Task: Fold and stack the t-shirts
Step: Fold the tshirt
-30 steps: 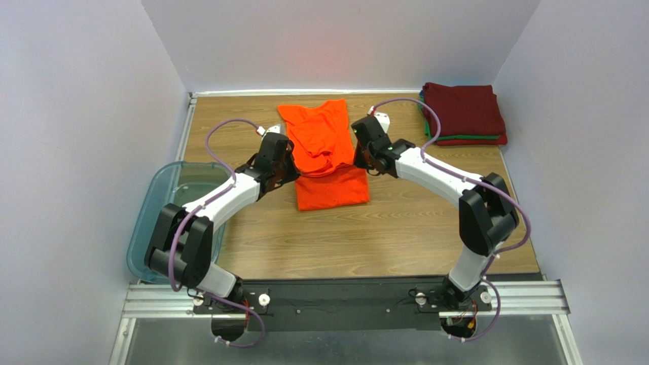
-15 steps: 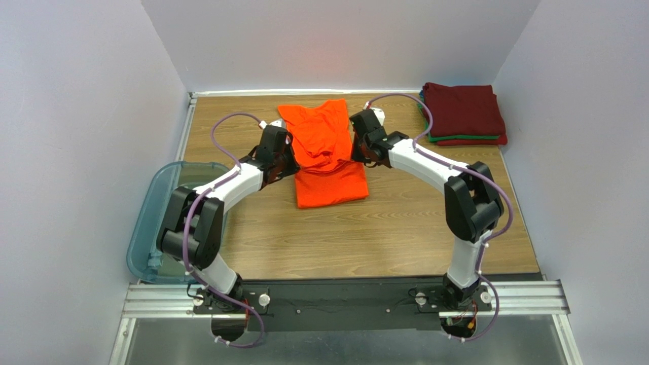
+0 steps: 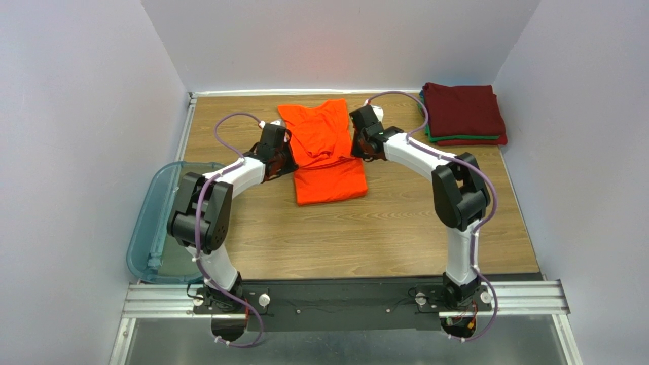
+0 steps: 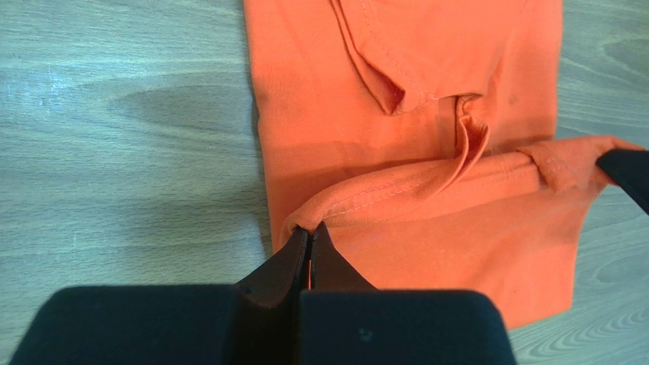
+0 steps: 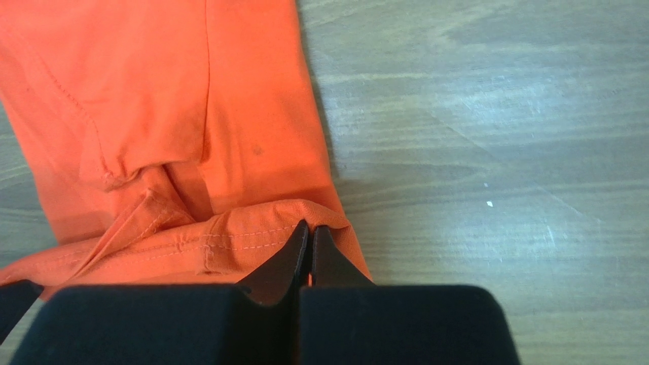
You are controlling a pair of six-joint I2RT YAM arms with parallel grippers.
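Since a second ago both arms have drawn toward the frame's top; the left tool (image 4: 308, 234) and right tool (image 5: 308, 230) each pinch the hem of the orange t-shirt (image 3: 329, 179), upper-centre on the bench (image 3: 396, 220).

The orange t-shirt (image 3: 326, 152) lies just toward 12 o'clock of the table's (image 3: 381, 228) centre, its length running from 12 to 6. The 6 o'clock end is a flat, smooth rectangle. The 12 o'clock part is rumpled, and a stitched hem stands raised in a band across the middle, from 9 to 3. At 2 o'clock, in the far corner, sits a neat stack of folded t-shirts (image 3: 463, 112): maroon tee (image 3: 465, 103) on top, green edge (image 3: 438, 138) beneath, red edge (image 3: 476, 142) lowest.
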